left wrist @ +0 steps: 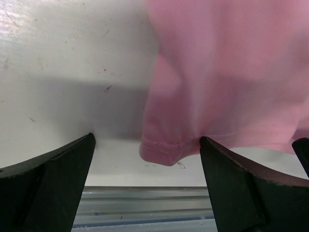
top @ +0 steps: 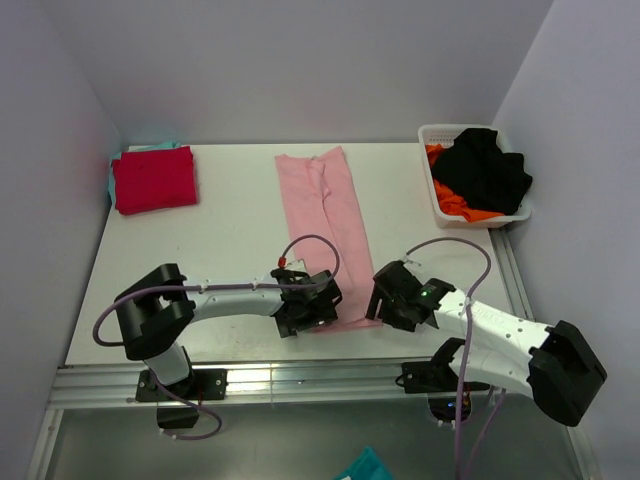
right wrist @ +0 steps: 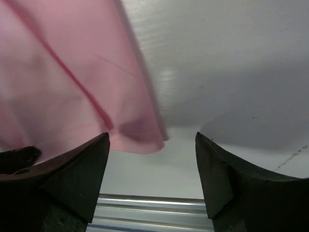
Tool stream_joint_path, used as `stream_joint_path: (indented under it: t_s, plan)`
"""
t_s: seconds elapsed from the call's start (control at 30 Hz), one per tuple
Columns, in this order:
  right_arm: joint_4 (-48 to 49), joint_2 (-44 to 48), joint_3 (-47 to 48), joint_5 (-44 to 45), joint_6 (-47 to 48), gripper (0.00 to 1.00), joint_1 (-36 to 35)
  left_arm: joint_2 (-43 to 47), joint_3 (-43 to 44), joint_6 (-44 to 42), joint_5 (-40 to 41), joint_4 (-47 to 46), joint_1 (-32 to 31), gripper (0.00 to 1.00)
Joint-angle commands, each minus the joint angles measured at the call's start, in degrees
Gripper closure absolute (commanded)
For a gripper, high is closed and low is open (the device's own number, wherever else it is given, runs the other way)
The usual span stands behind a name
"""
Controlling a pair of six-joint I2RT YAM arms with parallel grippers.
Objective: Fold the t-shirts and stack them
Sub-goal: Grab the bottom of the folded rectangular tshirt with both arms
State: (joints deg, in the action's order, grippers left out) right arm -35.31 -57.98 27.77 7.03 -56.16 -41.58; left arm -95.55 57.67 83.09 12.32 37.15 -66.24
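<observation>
One risk from here: if either claw closes on the top layer alone, or the two lift unevenly, the pink t-shirt (top: pixel 325 215), a long strip down the middle of the table (top: pixel 230 250), would likely unfold or skew. Left claw (top: pixel 312 312) and right claw (top: pixel 388 300) both gape wide, each straddling a near hem corner, gripping nothing. The red t-shirt (top: pixel 153 178) lies folded far left.

White table (top: pixel 230 260), pale lilac walls (top: pixel 300 70), metal rail (top: pixel 300 381) along near edge.
</observation>
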Motion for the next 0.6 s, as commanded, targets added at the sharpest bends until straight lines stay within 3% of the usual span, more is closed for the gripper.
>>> stream_joint_path:
  t_s: [0.0, 0.07, 0.27, 0.33, 0.37, 0.4, 0.43, 0.47, 0.5, 0.53, 0.57]
  plan:
    - [3.8, -1.4, -1.7, 0.9, -1.3, 0.24, 0.2, -1.2, -0.3, -2.0, 0.0, -3.0, -0.4, 0.03]
    - [4.8, -2.8, -2.1, 0.6, -1.4, 0.34, 0.2, -1.6, 0.2, -2.3, 0.3, -2.9, -0.4, 0.03]
    - [6.5, -6.3, -1.7, 0.7, -1.2, 0.51, 0.2, -2.4, 1.0, -3.5, 0.2, -3.2, -0.2, 0.08]
    - [6.7, -7.1, -1.5, 0.7, -1.2, 0.59, 0.2, -2.4, 0.8, -3.7, 0.2, -3.4, -0.2, 0.19]
    - [6.7, -7.2, -1.5, 0.6, -1.2, 0.65, 0.2, -2.4, 0.8, -3.8, 0.2, -3.5, -0.2, 0.25]
    - [6.9, -7.2, -1.6, 0.6, -1.2, 0.69, 0.1, -2.4, 0.8, -3.7, 0.3, -3.3, -0.2, 0.39]
    - [7.2, -7.4, -1.8, 0.5, -1.2, 0.77, 0.2, -2.4, 0.8, -3.8, 0.3, -3.2, -0.2, 0.44]
    - [7.2, -7.5, -1.8, 0.5, -1.3, 0.89, 0.2, -2.5, 1.0, -4.2, 0.4, -3.1, -0.1, 0.54]
    - [7.2, -7.6, -1.8, 0.5, -1.1, 0.93, 0.2, -2.8, 1.4, -4.3, 0.6, -2.8, -0.1, 0.74]
    - [6.8, -7.6, -1.9, 0.6, -1.3, 1.0, 0.1, -2.9, 1.6, -4.4, 0.6, -2.4, -0.1, 0.84]
    - [6.8, -7.2, -2.2, 0.6, -1.2, 1.0, 0.1, -3.2, 2.1, -4.9, 0.7, -1.8, -0.1, 1.0]
